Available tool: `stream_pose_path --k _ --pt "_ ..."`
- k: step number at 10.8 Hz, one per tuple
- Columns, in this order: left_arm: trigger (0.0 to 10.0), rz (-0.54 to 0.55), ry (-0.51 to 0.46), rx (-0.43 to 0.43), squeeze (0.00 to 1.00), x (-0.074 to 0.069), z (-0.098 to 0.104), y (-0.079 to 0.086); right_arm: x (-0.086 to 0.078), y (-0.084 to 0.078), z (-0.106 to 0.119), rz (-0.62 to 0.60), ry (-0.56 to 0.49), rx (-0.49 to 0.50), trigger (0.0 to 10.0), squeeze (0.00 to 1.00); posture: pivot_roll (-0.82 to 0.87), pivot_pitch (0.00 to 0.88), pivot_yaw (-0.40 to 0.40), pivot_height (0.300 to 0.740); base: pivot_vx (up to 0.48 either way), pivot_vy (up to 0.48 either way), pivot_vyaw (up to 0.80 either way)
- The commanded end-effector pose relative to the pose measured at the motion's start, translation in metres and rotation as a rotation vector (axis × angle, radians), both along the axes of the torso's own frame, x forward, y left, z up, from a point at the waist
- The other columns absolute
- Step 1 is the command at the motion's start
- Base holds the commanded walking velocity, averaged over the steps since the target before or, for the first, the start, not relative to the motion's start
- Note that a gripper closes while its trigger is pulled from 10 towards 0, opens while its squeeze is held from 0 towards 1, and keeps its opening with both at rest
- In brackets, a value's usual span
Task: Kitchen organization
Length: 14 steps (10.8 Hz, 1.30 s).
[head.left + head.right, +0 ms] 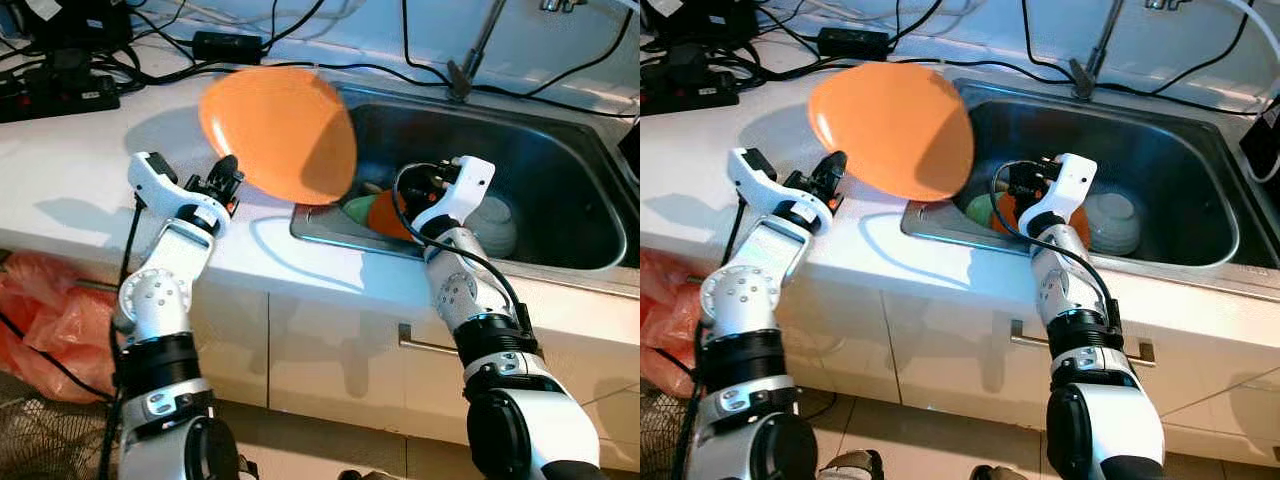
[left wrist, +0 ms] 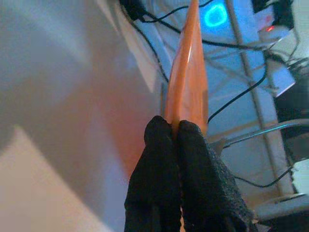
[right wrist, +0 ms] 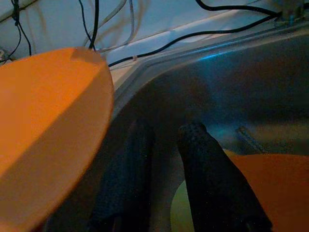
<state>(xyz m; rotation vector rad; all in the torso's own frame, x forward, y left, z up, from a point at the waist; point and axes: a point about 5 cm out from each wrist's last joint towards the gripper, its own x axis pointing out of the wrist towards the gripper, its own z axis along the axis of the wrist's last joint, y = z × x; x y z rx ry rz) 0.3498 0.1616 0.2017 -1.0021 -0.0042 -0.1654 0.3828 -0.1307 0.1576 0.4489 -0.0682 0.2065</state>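
The desk [image 1: 80, 170] is a white kitchen top with a steel sink [image 1: 560, 170] set into it and cables [image 1: 60, 80] lying along the back. The biggest loose thing is the orange plate [image 1: 278, 132], held tilted in the air above the sink's left rim, partly over the desk and partly over the basin. It looks stiff, thin and glossy, probably light plastic, so it should not bend or break easily, but a smooth rim gripped at one spot may swivel or slip; the rim is the only sensible hold. The left gripper [image 2: 175, 140] has it there: its jaws are pressed nearly together on the plate's lower left rim, with the plate standing edge-on between them and reaching away from the fingertips. In the basin lie a white bowl [image 1: 492, 225], a second orange dish [image 1: 385, 215] and a green dish [image 1: 358, 208], close together near the front wall. The right gripper [image 3: 166, 145] hovers low over the orange and green dishes, jaws a little apart and holding nothing, with the plate just beside it.
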Motion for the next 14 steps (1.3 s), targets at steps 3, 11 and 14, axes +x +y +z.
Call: stream_pose_path --k 3,11,14 --pt "0.0 -0.031 -0.137 -0.037 0.00 -0.003 0.021 -0.010 -0.001 -0.008 -0.002 -0.023 0.016 0.030 10.0 0.00 0.11 0.085 -0.085 0.740 0.000 0.000 0.00" --pt "10.0 -0.150 -0.140 0.030 0.00 -0.004 0.018 -0.033 0.000 -0.008 0.021 0.179 -0.021 0.513 10.0 0.00 0.11 0.080 -0.076 0.740 0.000 0.000 0.00" --pt "10.0 -0.161 -0.142 0.033 0.00 -0.003 0.018 -0.035 -0.002 -0.005 0.024 0.217 -0.043 0.521 10.0 1.00 0.11 0.075 -0.076 0.740 0.000 0.000 0.00"
